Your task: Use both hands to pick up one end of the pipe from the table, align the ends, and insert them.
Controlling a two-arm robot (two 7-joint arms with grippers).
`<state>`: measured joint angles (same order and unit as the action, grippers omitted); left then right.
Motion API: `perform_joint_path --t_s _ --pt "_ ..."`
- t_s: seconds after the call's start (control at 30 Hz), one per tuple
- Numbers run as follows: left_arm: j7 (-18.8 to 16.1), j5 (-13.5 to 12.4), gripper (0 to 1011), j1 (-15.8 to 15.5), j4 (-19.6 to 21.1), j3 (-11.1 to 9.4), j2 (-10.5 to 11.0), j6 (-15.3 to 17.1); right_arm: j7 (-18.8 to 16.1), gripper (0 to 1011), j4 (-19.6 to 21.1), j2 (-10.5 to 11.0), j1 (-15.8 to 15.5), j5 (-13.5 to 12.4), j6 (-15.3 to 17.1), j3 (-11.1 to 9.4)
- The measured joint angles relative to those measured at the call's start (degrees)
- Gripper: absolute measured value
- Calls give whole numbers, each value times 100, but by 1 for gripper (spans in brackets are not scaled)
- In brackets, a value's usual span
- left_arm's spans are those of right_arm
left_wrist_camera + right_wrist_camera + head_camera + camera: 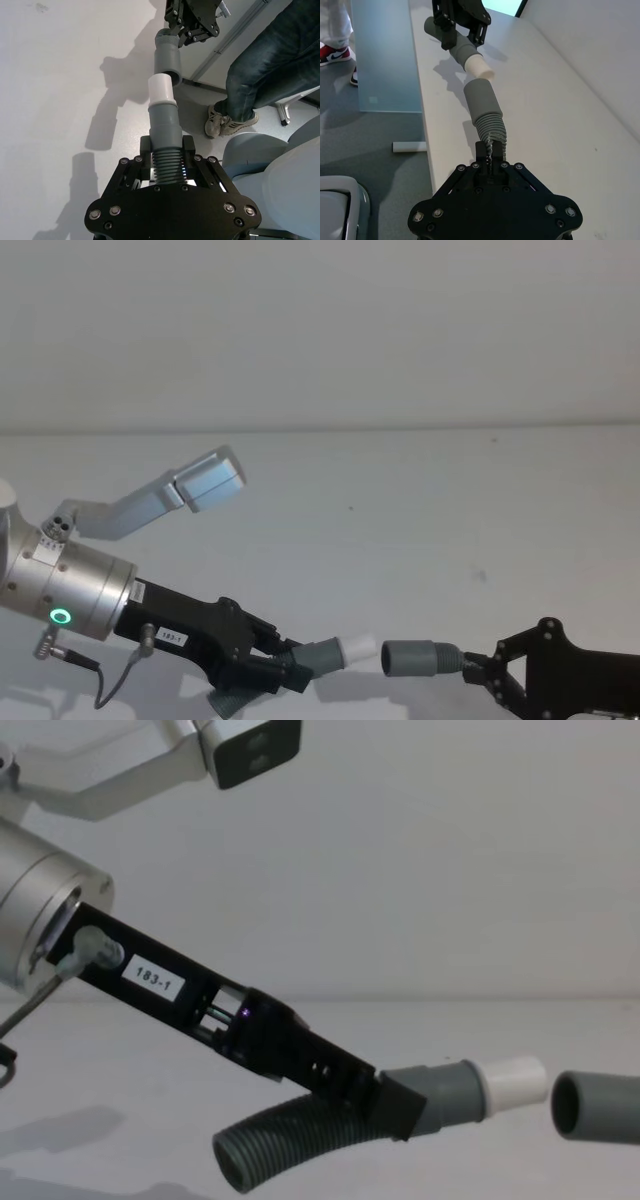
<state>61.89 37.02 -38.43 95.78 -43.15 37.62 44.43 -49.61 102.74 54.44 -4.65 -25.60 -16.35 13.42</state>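
Above the white counter [420, 520], the left pincer [283, 658] clamps the ribbed pipe [300, 1130] just behind its white-tipped cuff [340, 651]. The right pincer [483, 672] grips the ribbing behind the hollow socket cuff [408, 657]. The two ends face each other, close but apart, the tip slightly off the socket's axis.

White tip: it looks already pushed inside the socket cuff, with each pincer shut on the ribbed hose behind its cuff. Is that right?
Not quite. The white tip is not yet in the socket cuff; a small gap separates them, as the head view shows. The rest holds: the left pincer and right pincer are each shut on the ribbed hose behind its cuff.
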Motion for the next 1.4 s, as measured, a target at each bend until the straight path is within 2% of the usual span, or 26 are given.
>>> perform_joint_path --t_s 1.4 --pt "-58 205 334 -114 -44 -174 23 12 84 41 27 91 225 -135 104 237"
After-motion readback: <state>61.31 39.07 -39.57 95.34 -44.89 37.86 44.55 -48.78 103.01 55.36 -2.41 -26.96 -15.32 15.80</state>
